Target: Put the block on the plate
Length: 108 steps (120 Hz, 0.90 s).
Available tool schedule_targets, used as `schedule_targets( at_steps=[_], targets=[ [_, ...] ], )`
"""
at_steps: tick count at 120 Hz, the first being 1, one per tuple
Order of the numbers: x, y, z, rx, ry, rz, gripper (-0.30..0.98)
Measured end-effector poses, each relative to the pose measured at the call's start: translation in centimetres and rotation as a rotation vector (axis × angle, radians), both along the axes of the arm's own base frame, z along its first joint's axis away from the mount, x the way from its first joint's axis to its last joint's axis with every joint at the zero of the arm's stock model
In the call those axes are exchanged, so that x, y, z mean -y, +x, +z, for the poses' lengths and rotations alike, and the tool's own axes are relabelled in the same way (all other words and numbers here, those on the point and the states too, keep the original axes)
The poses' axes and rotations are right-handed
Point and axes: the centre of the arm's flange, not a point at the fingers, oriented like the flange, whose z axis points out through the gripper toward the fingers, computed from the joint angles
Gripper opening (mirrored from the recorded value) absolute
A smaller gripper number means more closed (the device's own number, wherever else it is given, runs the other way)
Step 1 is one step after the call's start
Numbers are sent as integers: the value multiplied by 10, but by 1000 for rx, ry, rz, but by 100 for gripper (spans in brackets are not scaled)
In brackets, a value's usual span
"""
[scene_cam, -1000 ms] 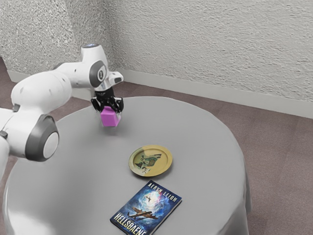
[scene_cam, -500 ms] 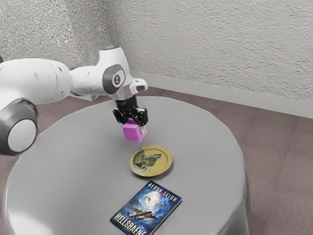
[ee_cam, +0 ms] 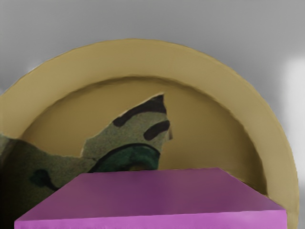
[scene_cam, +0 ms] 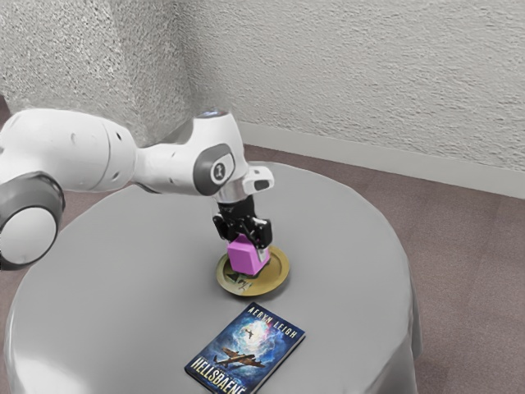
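Our gripper has its fingers closed around the magenta block, over the yellow plate; whether they touch, we cannot tell. Beneath us spreads a round table in smooth grey, a book near the plate. Beyond stand rough pale walls above a brownish floor.

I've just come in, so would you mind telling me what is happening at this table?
A robot arm holds a pink block in its gripper, over the plate. Whether the block touches the plate, I can't tell. A book lies near the plate on the round table.
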Motion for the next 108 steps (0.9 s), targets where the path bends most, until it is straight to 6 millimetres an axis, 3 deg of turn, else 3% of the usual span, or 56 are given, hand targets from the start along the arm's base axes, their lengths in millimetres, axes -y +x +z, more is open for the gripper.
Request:
schedule_targets(
  at_steps=[44,62,80,108],
  targets=[
    [-1,7,-25,52,33,-6,41],
    [1,8,-22,61,31,-9,55],
    [2,7,0,90,41,-28,62],
    [0,7,62,171,103,-131,66]
  ],
)
